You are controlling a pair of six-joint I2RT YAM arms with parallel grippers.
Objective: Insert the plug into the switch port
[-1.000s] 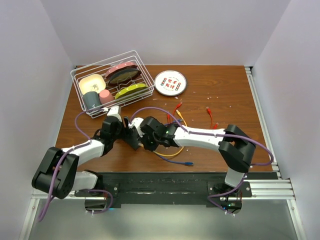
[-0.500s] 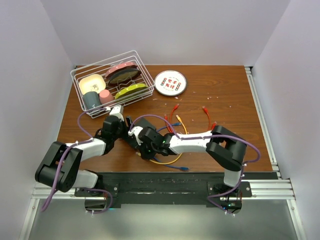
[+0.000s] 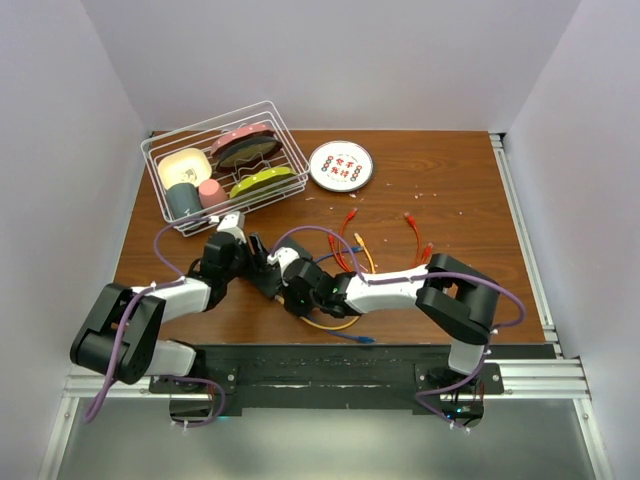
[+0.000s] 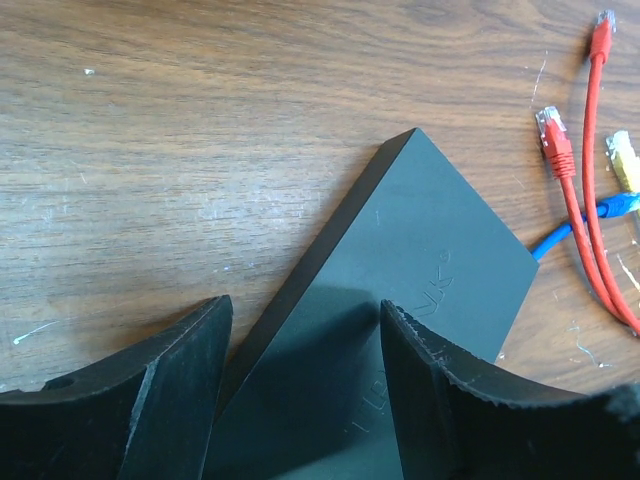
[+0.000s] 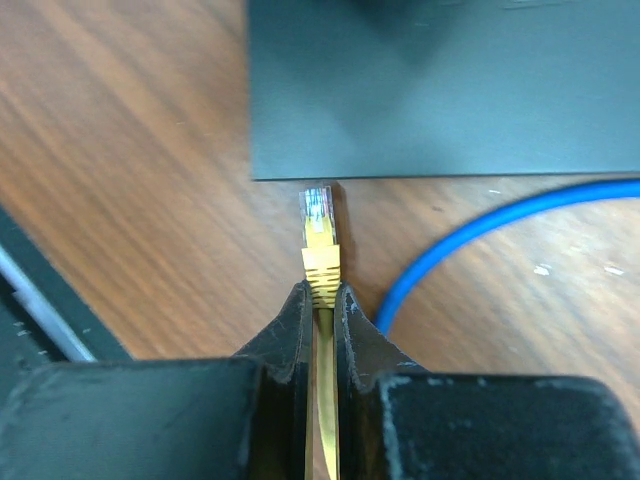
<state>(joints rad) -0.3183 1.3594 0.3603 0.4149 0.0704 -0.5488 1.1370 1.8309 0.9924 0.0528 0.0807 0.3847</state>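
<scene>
Now my right gripper (image 5: 320, 296), clamped on the yellow plug (image 5: 319, 235), has come down by the switch (image 5: 440, 90); the tip sits just short of its edge. Left gripper (image 4: 305, 315) straddles the switch, jaws apart and narrowing. Insertion looks imminent.

Top view overhead, wide; wrist views close, sharing switch (image 4: 420, 240).

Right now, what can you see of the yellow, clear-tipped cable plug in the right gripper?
The yellow plug has a clear plastic tip and a ribbed yellow boot. Its cable runs back between the fingers of the right gripper, which is shut on the boot. It points at the facing edge of the flat matte-black switch, a small gap short, not inserted. A blue cable curves beside it.
</scene>
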